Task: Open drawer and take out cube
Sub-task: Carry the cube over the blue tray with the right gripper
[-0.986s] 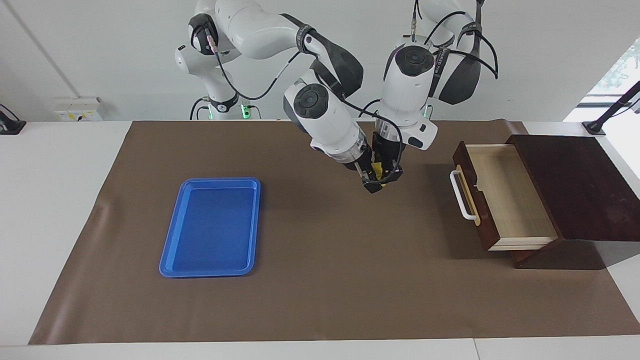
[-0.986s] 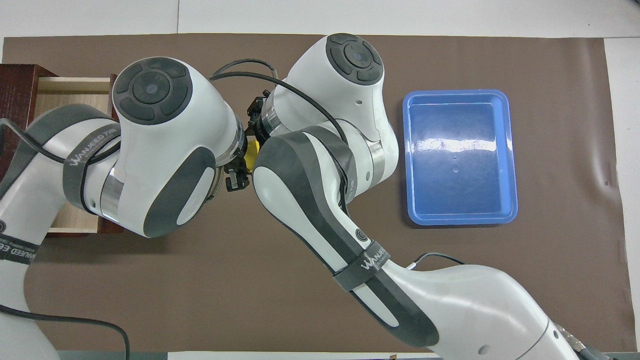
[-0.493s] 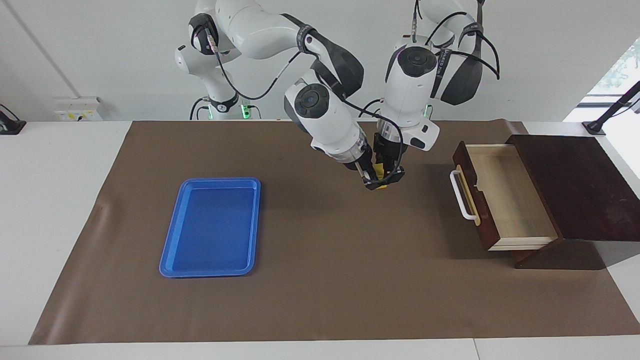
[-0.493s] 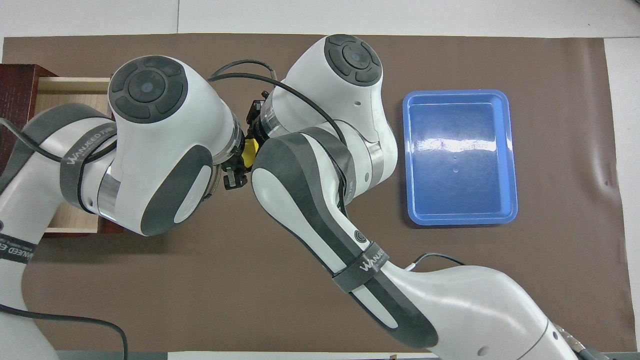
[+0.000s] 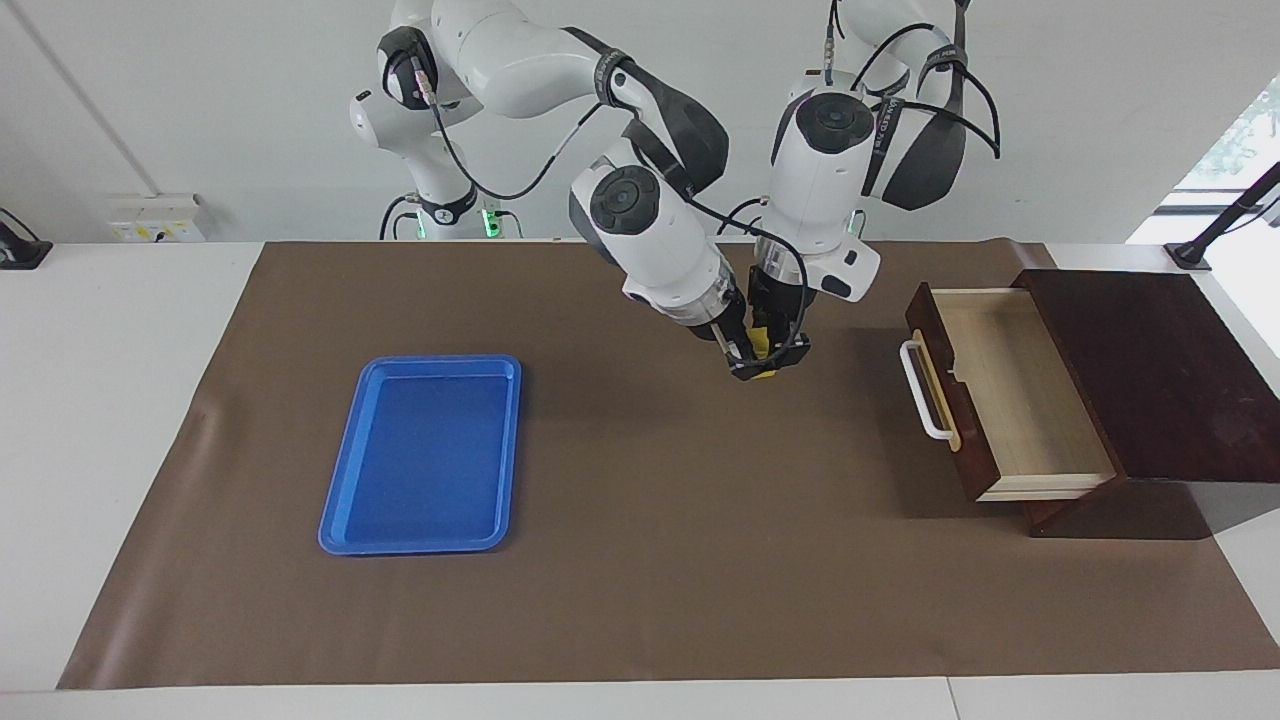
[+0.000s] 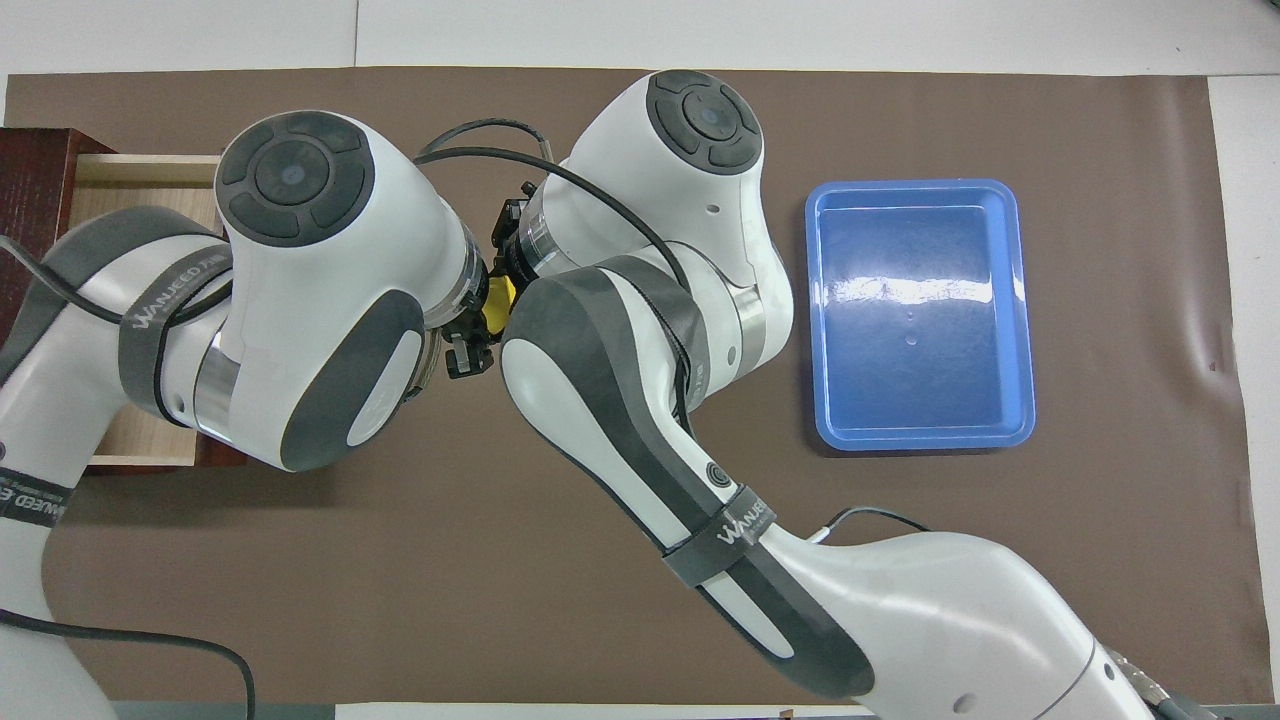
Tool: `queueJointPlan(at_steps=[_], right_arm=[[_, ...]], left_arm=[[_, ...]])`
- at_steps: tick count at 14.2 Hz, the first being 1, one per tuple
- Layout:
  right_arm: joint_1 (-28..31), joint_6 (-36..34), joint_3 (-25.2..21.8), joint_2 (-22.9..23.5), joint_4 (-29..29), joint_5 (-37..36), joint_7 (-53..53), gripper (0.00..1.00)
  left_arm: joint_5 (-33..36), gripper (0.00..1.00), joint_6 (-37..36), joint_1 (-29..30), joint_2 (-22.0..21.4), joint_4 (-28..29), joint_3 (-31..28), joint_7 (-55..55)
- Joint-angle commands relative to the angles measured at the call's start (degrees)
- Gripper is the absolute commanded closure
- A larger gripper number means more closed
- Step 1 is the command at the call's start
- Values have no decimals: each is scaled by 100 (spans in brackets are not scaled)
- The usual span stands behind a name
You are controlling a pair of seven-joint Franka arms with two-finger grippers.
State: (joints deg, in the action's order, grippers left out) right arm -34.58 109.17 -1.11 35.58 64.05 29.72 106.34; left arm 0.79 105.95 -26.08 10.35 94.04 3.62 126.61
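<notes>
Gripping the cube (image 5: 762, 347) midair, right gripper (image 5: 745, 362) fingers closed; left gripper (image 5: 783, 345) alongside

Both arms (image 5: 520, 60) showing glossy white shells w/ dark grey joint caps, black cables, grey straps (image 6: 735, 520) reading WANJEED, black grippers.

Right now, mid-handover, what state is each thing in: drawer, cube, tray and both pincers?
drawer: pulled open, nothing showing inside.
cube: off the table, between the two pincers, over the brown mat.
right pincer: shut on the cube.
left pincer: at the cube too; grip cannot be told.
blue tray: flat on the mat, nothing in it.
</notes>
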Motion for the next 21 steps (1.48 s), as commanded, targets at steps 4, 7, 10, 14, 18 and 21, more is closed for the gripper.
queueJointPlan(at_steps=[4,7,10,14,18,21], right_arm=[[-66,280,-12,-69,117,-98,115,100],[-57,280,-12,-69,160,-150,62,100],[118,271,-21,-78,204,-186,-51,100],[881,297,-3,-306,730,-98,-1086,100],[1664,789,-3,-596,1653,34,-2071,100],[2366,782,6,-737,2050,191,-2539,100]], left_arm=[[-44,0,-92,190,-156,176,-28,-224],[-44,0,-110,542,-191,273,-28,-566],[-35,0,-39,859,-279,518,-28,-1023],[-26,0,311,1350,-437,984,-28,-1787],[-18,0,628,1790,-499,1213,-28,-2499],[9,0,840,2177,-517,1353,-28,-3087]])
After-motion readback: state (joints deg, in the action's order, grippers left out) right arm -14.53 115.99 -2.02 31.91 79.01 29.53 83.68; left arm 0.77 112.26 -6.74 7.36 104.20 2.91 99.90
